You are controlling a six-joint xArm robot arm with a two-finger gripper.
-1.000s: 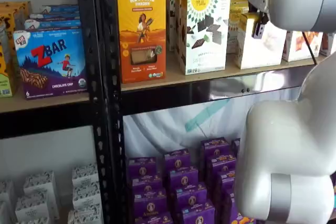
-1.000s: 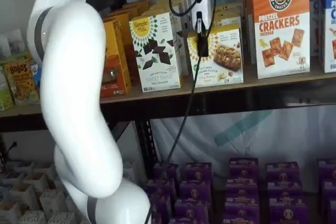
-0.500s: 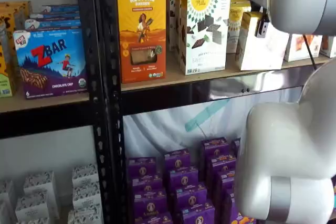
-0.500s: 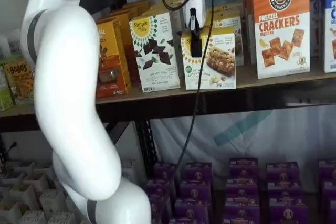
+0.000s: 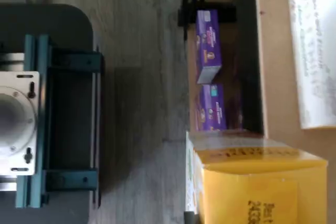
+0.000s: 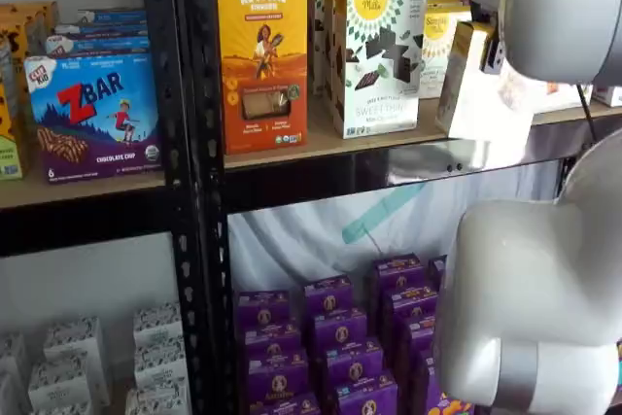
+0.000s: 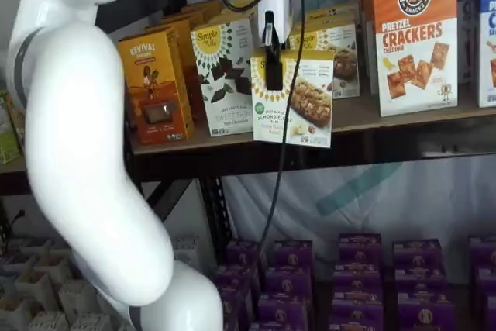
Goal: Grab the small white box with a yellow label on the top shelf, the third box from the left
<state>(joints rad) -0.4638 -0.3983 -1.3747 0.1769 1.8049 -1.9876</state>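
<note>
- Since a second earlier, the small white box (image 7: pixel 293 98) had come forward off the top shelf (image 7: pixel 372 114); where it had stood in its row, it now hung out past the black front rail, its lower edge clear of the board.
- My gripper (image 7: pixel 273 67) was closed on that box from above, one black finger lying down its front face in a shelf view.
- I judged the grab itself done; what remained was drawing the carton clear without brushing its neighbours.
- In one shelf view the box (image 6: pixel 483 89) sat tilted, its yellow side panel turned outward.
- It was a plain cardboard carton: matte white, flat-faced, square-cornered, with a round yellow logo and a tan food picture.
- Beside its old slot stood the taller white box (image 7: pixel 223 75) patterned with dark pieces, and the orange-and-white crackers box (image 7: pixel 415 36).
- From the wrist view I saw a yellow carton top (image 5: pixel 257 187) and purple boxes (image 5: pixel 207 45) below.
</note>
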